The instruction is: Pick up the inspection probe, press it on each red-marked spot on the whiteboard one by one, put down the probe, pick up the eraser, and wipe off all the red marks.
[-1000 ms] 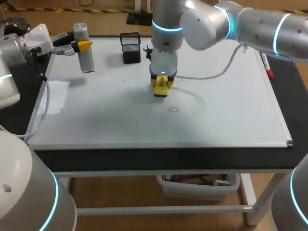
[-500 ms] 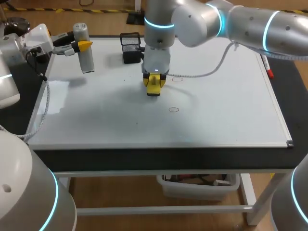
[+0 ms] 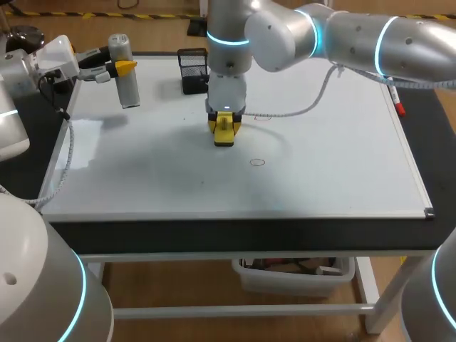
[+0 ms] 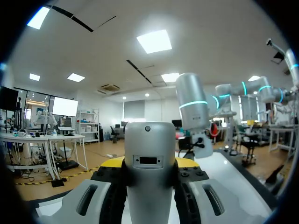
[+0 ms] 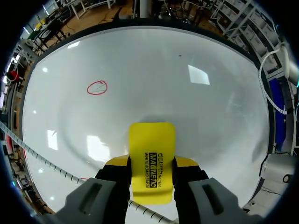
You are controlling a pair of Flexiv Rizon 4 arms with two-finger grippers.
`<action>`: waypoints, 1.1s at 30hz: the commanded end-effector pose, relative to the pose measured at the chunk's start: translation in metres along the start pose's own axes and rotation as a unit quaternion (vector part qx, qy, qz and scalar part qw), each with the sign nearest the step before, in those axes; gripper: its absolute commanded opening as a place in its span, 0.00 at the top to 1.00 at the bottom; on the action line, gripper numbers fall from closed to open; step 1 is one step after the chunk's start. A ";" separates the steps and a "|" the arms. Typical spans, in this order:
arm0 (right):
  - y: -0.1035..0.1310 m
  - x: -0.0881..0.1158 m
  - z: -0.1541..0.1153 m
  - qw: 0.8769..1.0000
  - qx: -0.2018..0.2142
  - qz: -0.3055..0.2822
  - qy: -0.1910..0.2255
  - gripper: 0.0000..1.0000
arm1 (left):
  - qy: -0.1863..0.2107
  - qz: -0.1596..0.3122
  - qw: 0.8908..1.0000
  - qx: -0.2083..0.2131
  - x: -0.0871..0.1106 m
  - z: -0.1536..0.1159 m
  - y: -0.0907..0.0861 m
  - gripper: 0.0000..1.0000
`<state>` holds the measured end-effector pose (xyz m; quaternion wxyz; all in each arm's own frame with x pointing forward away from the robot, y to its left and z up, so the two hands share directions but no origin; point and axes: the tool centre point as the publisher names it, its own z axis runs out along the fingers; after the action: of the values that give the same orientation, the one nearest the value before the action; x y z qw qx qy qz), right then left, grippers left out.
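Right gripper point(image 3: 224, 130): clenched on the yellow eraser point(image 3: 224, 134), low at the middle of the whiteboard point(image 3: 342, 171).
Red circle point(image 3: 257, 162): near the eraser, apart from it.
Faint red mark point(image 3: 263, 117): just beside the grey cable point(image 3: 306, 110).
Black mesh holder point(image 3: 193, 70): close behind the right arm.
Left gripper point(image 3: 118, 68): grasping the grey probe point(image 3: 127, 82), upright at the far left corner.
Red marker point(image 3: 396, 100): at the right edge.

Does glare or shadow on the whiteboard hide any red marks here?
Head view: a glare patch sits near the left edge of the whiteboard and a soft shadow lies beside the eraser; one red circle shows plainly, the other mark is faint and partly covered by the cable. Right wrist view: ceiling-light reflections dot the whiteboard, none over the red circle.
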<state>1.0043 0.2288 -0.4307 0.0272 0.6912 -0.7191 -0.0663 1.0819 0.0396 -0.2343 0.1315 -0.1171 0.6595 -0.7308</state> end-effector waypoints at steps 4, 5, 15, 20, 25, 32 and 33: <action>0.004 0.017 0.006 1.000 -0.005 0.008 0.005 1.00 | -0.001 0.001 1.000 0.002 0.000 0.000 0.000 1.00; 0.004 0.019 0.007 1.000 -0.005 0.010 0.006 1.00 | -0.001 0.001 1.000 0.002 0.000 0.000 0.000 1.00; 0.008 0.040 0.007 1.000 -0.003 0.030 0.006 1.00 | -0.001 0.001 1.000 0.002 0.000 0.000 0.000 1.00; 0.009 0.045 0.003 0.999 0.002 0.036 0.005 1.00 | -0.001 0.001 1.000 0.002 0.000 0.000 0.000 1.00; 0.010 0.049 -0.005 0.999 0.011 0.040 0.004 1.00 | -0.001 0.001 1.000 0.002 0.000 0.000 0.000 1.00; 0.007 0.060 -0.025 0.999 0.026 0.043 0.003 1.00 | -0.001 0.001 1.000 0.002 0.000 0.000 0.000 1.00; 0.007 0.063 -0.028 0.999 0.028 0.045 0.003 1.00 | -0.001 0.001 1.000 0.002 0.000 0.000 0.000 1.00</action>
<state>1.0024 0.1763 -0.4188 0.0177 0.6580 -0.7515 -0.0444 1.0819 0.0396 -0.2343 0.1315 -0.1171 0.6595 -0.7308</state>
